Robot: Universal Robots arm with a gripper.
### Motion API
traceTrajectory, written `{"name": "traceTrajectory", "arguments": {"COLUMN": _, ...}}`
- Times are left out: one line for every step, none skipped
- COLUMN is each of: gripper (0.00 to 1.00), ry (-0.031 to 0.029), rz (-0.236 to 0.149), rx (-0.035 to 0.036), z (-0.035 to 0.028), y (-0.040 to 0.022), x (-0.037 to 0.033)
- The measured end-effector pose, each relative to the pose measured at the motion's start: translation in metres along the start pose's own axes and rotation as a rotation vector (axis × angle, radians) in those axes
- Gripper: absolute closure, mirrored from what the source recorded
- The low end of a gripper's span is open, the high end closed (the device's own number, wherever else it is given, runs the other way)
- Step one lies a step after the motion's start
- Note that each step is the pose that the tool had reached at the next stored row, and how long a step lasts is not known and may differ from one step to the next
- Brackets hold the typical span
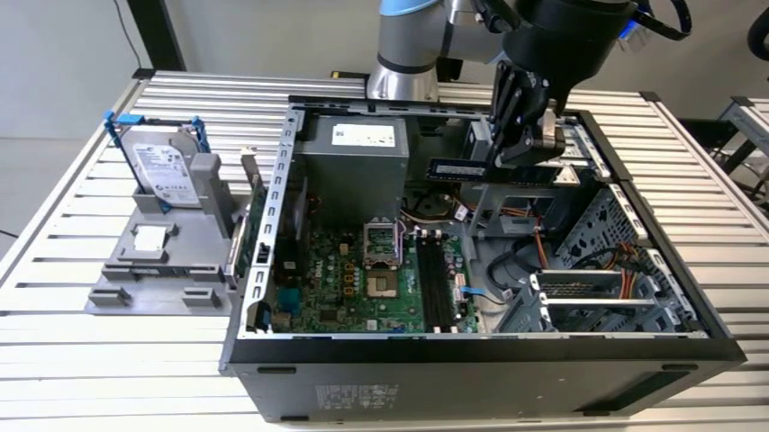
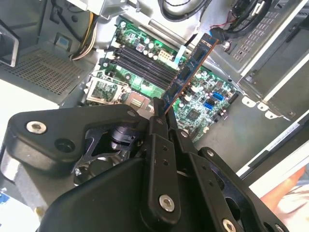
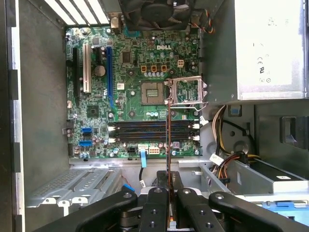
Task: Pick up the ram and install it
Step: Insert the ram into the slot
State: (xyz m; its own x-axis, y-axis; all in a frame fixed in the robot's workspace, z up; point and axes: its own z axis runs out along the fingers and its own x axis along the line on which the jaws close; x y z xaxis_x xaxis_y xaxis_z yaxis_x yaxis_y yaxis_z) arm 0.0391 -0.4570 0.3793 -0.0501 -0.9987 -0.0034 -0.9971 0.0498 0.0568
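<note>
The ram (image 1: pixel 460 168) is a thin dark stick that my gripper (image 1: pixel 512 160) is shut on near its middle, lying level above the open computer case. In the second wrist view the ram (image 2: pixel 191 66) juts out from between the black fingers (image 2: pixel 158 126) over the green motherboard (image 2: pixel 203 104). Edge-on in the first wrist view, the ram (image 3: pixel 168 140) crosses above the dark memory slots (image 3: pixel 145 130), held by my gripper (image 3: pixel 168 186). The memory slots (image 1: pixel 435 283) lie well below the stick, in the case floor.
The open case (image 1: pixel 481 346) rests on a slatted metal table (image 1: pixel 72 360). Inside are the power supply (image 1: pixel 360 148), a CPU socket (image 3: pixel 152 92), loose cables (image 3: pixel 224 162) and a drive cage (image 1: pixel 601 292). A hard drive with blue rails (image 1: pixel 162 166) stands in a grey fixture at the exterior view's left.
</note>
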Motion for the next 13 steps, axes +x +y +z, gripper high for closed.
{"name": "traceTrajectory", "arguments": {"gripper": 1.0, "ry": 0.0, "rz": 0.0, "rx": 0.0, "z": 0.0, "y": 0.0, "x": 0.0}}
{"name": "traceTrajectory", "arguments": {"gripper": 1.0, "ry": 0.0, "rz": 0.0, "rx": 0.0, "z": 0.0, "y": 0.0, "x": 0.0}}
{"name": "traceTrajectory", "arguments": {"gripper": 1.0, "ry": 0.0, "rz": 0.0, "rx": 0.0, "z": 0.0, "y": 0.0, "x": 0.0}}
{"name": "traceTrajectory", "arguments": {"gripper": 1.0, "ry": 0.0001, "rz": 0.0, "rx": 0.0, "z": 0.0, "y": 0.0, "x": 0.0}}
{"name": "traceTrajectory", "arguments": {"gripper": 1.0, "ry": 0.0, "rz": 0.0, "rx": 0.0, "z": 0.0, "y": 0.0, "x": 0.0}}
{"name": "traceTrajectory", "arguments": {"gripper": 1.0, "ry": 0.0001, "rz": 0.0, "rx": 0.0, "z": 0.0, "y": 0.0, "x": 0.0}}
{"name": "traceTrajectory", "arguments": {"gripper": 1.0, "ry": 0.0001, "rz": 0.0, "rx": 0.0, "z": 0.0, "y": 0.0, "x": 0.0}}
{"name": "traceTrajectory", "arguments": {"gripper": 1.0, "ry": 0.0, "rz": 0.001, "rx": 0.0, "z": 0.0, "y": 0.0, "x": 0.0}}
{"name": "traceTrajectory", "arguments": {"gripper": 1.0, "ry": -0.0003, "rz": 0.006, "rx": 0.0001, "z": 0.0, "y": 0.0, "x": 0.0}}
{"name": "traceTrajectory", "arguments": {"gripper": 1.0, "ry": -0.001, "rz": 0.016, "rx": 0.0001, "z": 0.0001, "y": 0.0, "x": -0.0001}}
{"name": "traceTrajectory", "arguments": {"gripper": 1.0, "ry": -0.0015, "rz": 0.028, "rx": 0.0001, "z": 0.0, "y": 0.0, "x": -0.0001}}
{"name": "traceTrajectory", "arguments": {"gripper": 1.0, "ry": -0.0022, "rz": 0.04, "rx": 0.0001, "z": 0.0, "y": 0.0, "x": 0.0}}
{"name": "traceTrajectory", "arguments": {"gripper": 1.0, "ry": -0.003, "rz": 0.054, "rx": 0.0002, "z": 0.0, "y": 0.0, "x": 0.0}}
